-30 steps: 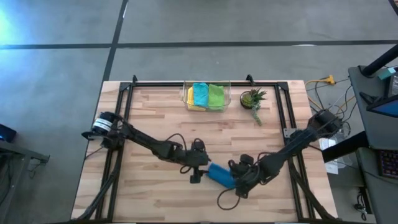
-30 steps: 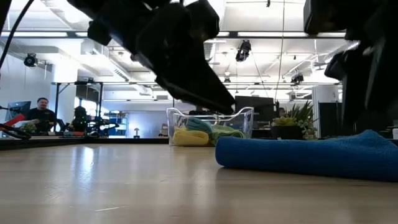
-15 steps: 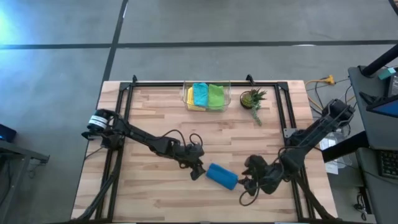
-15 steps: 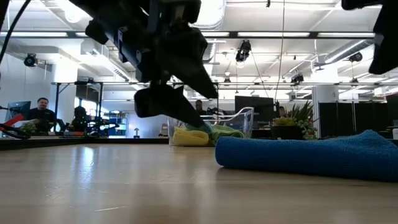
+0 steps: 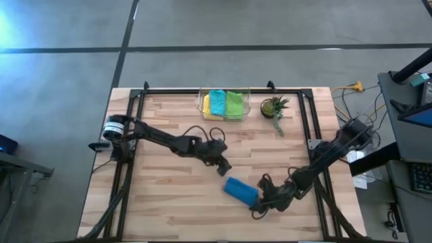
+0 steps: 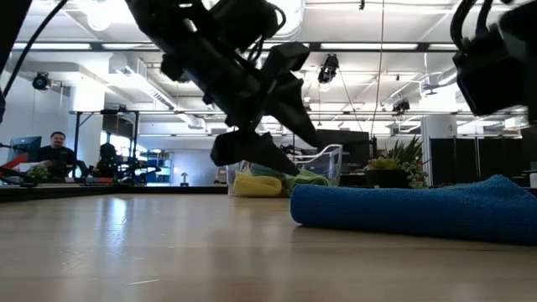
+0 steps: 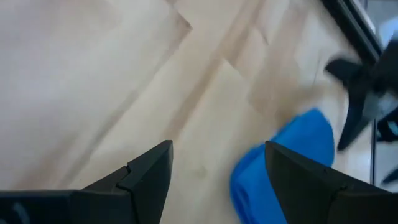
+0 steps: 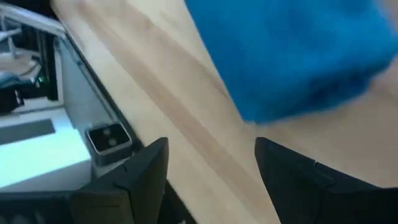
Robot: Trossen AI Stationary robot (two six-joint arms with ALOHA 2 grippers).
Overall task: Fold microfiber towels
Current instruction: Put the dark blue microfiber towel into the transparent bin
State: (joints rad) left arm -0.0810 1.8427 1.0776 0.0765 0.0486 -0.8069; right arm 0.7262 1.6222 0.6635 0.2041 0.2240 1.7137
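One blue microfiber towel (image 5: 241,191) lies folded into a small thick pad, flat on the wooden table (image 5: 162,202) near its front middle; it also shows in the low view (image 6: 411,210). My left gripper (image 5: 225,169) hovers open just beyond the towel's far left corner, with bare wood and the towel's edge showing between its fingers (image 7: 217,174). My right gripper (image 5: 259,202) stands open at the towel's near right end, and the towel (image 8: 292,56) lies ahead of its fingers. Yellow, teal and lime green towels sit in a clear bin (image 5: 224,104).
The clear bin stands at the table's far middle with a small potted plant (image 5: 274,108) to its right. A black frame rail (image 5: 223,89) runs around the table's edge. Bare wood lies to the towel's left and near side. People sit far off in the room (image 6: 54,155).
My left gripper has drawn away from the blue towel toward the far edge and a little right, rolling its wrist. My right gripper has swung out toward the right edge, then come back low beside the towel's right end, also rolled. The towel has stayed put.
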